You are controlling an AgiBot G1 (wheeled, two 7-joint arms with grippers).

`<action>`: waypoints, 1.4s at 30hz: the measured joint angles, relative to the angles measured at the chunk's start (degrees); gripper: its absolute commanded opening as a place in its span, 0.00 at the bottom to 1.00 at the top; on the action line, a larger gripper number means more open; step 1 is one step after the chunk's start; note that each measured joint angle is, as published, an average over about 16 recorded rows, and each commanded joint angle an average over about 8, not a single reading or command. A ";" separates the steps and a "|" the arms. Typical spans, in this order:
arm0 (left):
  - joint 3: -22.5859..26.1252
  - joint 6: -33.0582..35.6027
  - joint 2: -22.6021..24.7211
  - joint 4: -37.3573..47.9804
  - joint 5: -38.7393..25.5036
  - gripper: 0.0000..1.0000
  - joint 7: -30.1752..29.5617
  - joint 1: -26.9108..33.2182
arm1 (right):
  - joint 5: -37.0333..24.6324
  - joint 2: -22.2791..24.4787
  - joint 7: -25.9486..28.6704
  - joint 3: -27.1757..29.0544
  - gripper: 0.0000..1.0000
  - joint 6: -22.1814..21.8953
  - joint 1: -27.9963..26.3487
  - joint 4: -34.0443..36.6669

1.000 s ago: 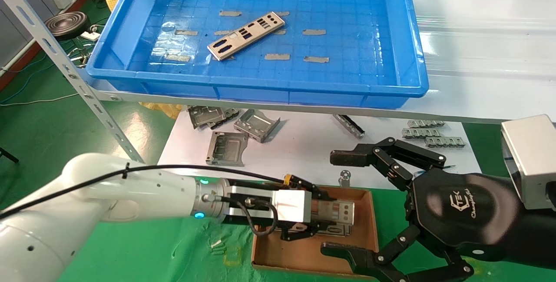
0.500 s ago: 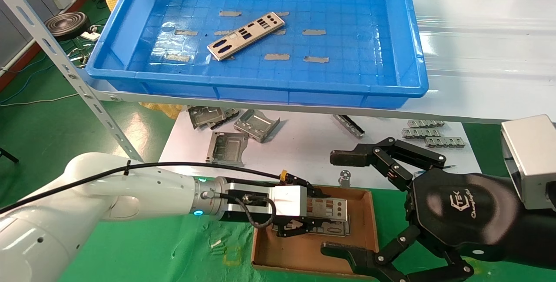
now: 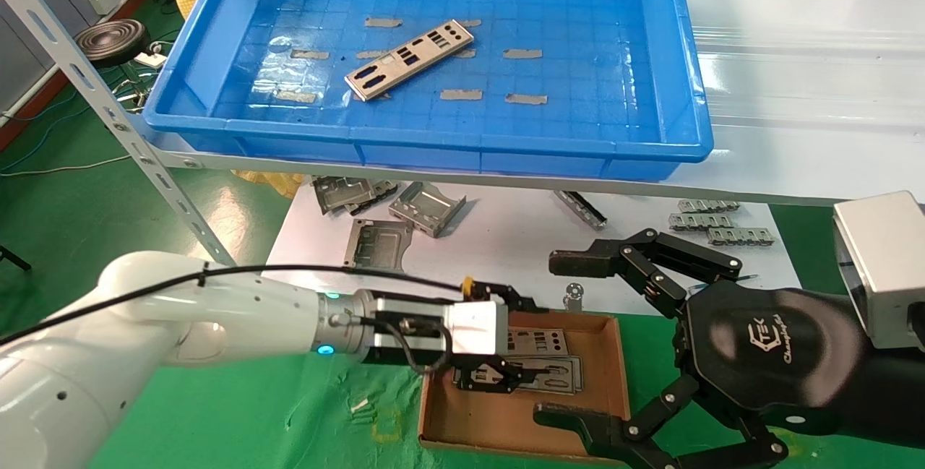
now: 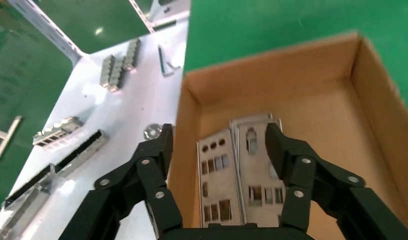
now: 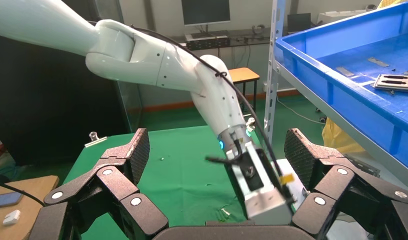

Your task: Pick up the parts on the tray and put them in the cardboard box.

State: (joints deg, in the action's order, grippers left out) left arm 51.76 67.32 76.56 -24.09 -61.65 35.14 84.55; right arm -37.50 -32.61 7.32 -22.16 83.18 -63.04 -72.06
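Observation:
One silver-grey punched plate [image 3: 408, 58] lies at a slant on the floor of the blue tray [image 3: 426, 151]; it also shows in the right wrist view [image 5: 394, 81]. The cardboard box [image 3: 618, 375] sits on the green mat below. Three plates [image 3: 538, 340] [image 3: 556, 375] lie in it, one beside a stack of two in the left wrist view [image 4: 214, 175] [image 4: 259, 165]. My left gripper [image 3: 509, 342] [image 4: 217, 145] is open and empty just above them, its fingers either side of the plates. My right gripper [image 3: 564, 339] [image 5: 217, 155] is open and empty at the box's right side.
Folded grey brackets [image 3: 376, 245] [image 3: 426, 205] and small connector strips [image 3: 708, 220] lie on the white board behind the box. Tape strips [image 3: 525, 98] dot the tray floor. A slanted metal shelf strut [image 3: 108, 108] runs at the left.
My left gripper has opened and let go of the plate, which now lies in the box. The gripper has drawn back a little to the left. The right arm has not moved.

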 measured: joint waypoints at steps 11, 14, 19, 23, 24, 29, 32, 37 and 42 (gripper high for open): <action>-2.14 12.20 -3.04 3.28 6.81 1.00 -6.83 1.02 | 0.00 0.00 0.00 0.00 1.00 0.00 0.00 0.00; -2.82 15.90 -4.13 4.27 8.72 1.00 -8.96 1.13 | 0.00 0.00 0.00 0.00 1.00 0.00 0.00 0.00; -3.59 20.02 -5.40 5.40 10.86 1.00 -11.37 1.15 | 0.01 0.00 -0.01 0.00 1.00 -0.01 0.01 0.01; -3.91 21.32 -5.97 5.61 11.57 1.00 -12.19 1.11 | 0.01 0.00 -0.01 0.00 1.00 -0.01 0.01 0.01; -4.00 21.42 -6.10 5.51 11.65 1.00 -12.31 1.08 | 0.01 0.00 -0.01 0.00 1.00 -0.01 0.01 0.02; -4.87 21.26 -7.03 4.01 11.84 1.00 -13.10 0.42 | 0.01 0.00 -0.01 0.00 1.00 -0.01 0.01 0.02; -5.77 20.98 -7.99 2.37 11.97 1.00 -14.02 -0.32 | 0.01 0.00 -0.01 0.00 1.00 -0.01 0.01 0.02; -7.96 20.80 -10.44 -1.41 12.56 1.00 -16.35 -1.97 | 0.01 0.00 -0.01 -0.01 1.00 0.00 0.01 0.02; -10.62 20.57 -13.41 -6.00 13.25 1.00 -19.17 -3.98 | 0.01 0.00 -0.01 -0.01 1.00 0.00 0.01 0.03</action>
State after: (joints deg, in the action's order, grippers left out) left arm 41.14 87.89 63.15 -30.09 -48.40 15.97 80.57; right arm -37.48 -32.61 7.31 -22.17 83.17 -63.03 -72.03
